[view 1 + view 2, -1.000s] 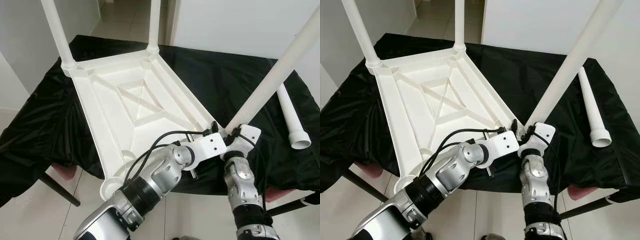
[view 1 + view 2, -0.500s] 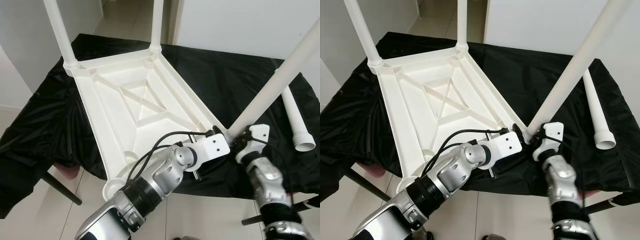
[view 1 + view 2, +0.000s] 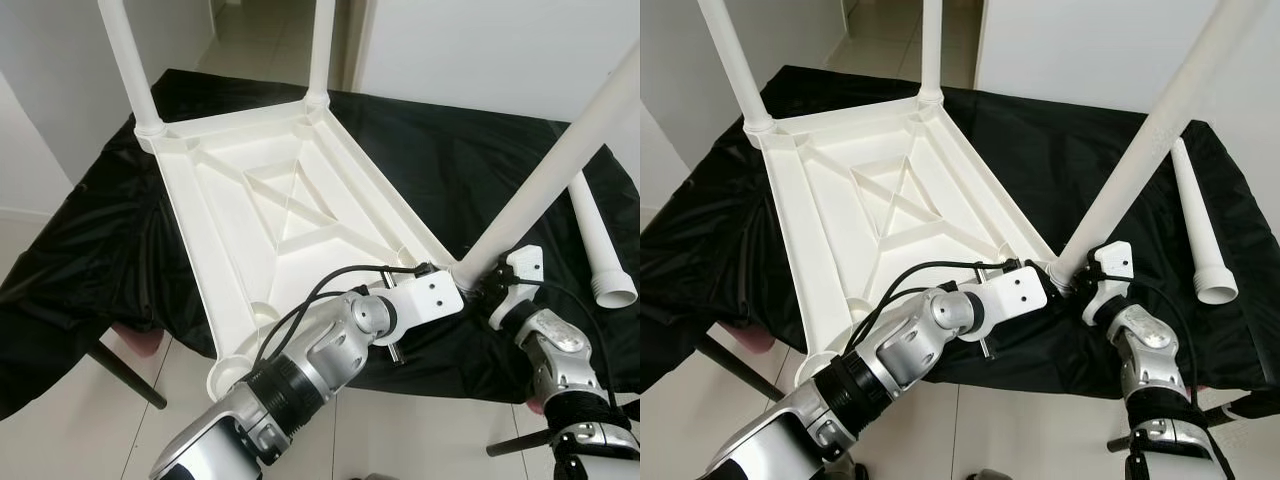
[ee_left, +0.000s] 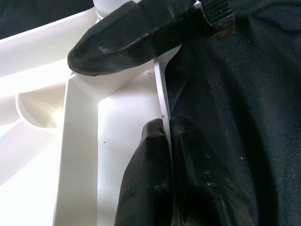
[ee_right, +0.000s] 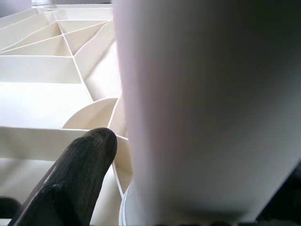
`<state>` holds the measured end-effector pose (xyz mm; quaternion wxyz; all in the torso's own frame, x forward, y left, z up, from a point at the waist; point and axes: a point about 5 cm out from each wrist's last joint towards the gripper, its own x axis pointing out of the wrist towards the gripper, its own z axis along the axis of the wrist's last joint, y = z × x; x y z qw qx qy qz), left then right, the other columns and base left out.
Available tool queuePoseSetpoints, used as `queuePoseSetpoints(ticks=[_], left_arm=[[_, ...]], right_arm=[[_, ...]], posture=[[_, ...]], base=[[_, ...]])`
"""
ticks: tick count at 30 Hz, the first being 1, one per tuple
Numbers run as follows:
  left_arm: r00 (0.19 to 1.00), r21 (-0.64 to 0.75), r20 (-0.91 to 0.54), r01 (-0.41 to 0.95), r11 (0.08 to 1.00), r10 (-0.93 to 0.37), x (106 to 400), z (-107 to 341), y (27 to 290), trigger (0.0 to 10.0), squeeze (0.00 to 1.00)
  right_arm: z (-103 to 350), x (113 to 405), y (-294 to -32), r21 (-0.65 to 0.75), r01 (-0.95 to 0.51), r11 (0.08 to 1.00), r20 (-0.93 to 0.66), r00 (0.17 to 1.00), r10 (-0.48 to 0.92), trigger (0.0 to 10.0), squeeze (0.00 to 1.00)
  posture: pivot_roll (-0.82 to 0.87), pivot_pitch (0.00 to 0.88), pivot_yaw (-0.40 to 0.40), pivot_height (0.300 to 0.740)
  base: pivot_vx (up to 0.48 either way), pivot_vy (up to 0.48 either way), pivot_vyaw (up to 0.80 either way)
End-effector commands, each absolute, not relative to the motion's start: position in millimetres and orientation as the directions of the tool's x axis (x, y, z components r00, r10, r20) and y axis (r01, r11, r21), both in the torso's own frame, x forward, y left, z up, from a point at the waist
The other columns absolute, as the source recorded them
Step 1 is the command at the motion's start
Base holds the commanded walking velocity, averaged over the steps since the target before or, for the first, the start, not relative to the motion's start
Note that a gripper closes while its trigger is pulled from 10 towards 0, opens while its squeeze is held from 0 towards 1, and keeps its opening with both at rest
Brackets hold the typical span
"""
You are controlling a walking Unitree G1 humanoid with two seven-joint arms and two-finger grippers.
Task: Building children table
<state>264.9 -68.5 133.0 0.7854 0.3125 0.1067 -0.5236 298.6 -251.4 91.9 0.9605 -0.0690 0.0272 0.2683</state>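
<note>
A white children's tabletop (image 3: 270, 200) lies upside down on a black cloth (image 3: 450, 150). Two legs (image 3: 125, 60) (image 3: 320, 50) stand in its far corners. A third leg (image 3: 560, 150) stands in the near right corner. My right gripper (image 3: 490, 285) is open around that leg's base; one finger (image 5: 80, 160) lies beside the leg, the other is hidden behind it. My left gripper (image 4: 164, 127) is shut on the tabletop's thin rim (image 4: 160, 89) just beside that corner. The near left corner socket (image 3: 225, 375) holds no leg.
A loose white leg (image 3: 595, 240) lies on the cloth at the far right, wide end toward me. The cloth hangs over the table's front edge, with a dark support leg (image 3: 125, 378) and tiled floor below. White walls stand behind.
My right forearm has swung to the right around the leg's base while the gripper stayed there. The left gripper has stayed on the rim. The camera has shifted slightly.
</note>
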Motion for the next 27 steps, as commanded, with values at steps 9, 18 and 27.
queuePoseSetpoints(ticks=[9, 18, 27], left_arm=[[0.399, 0.386, -0.520, 0.899, 0.208, -0.755, 260, 130, -72, 10.0, 0.00], [0.392, 0.388, -0.523, 0.900, 0.198, -0.756, 259, 130, -73, 10.0, 0.00], [0.395, 0.384, -0.524, 0.900, 0.205, -0.755, 259, 130, -72, 10.0, 0.00]], right_arm=[[36, 262, -262, 0.018, -0.548, 0.836, -0.333, 0.786, 0.522, 3.7, 0.00], [29, 256, -264, 0.067, -0.539, 0.840, -0.339, 0.779, 0.527, 0.0, 0.00], [23, 259, -257, 0.046, -0.480, 0.876, -0.339, 0.817, 0.466, 10.0, 0.00]], posture=[[0.01, 0.014, -0.002, 0.740], [0.01, 0.016, 0.001, 0.740], [0.02, 0.023, -0.006, 0.740]], base=[[0.000, 0.000, 0.00], [0.000, 0.000, 0.00], [0.000, 0.000, 0.00]])
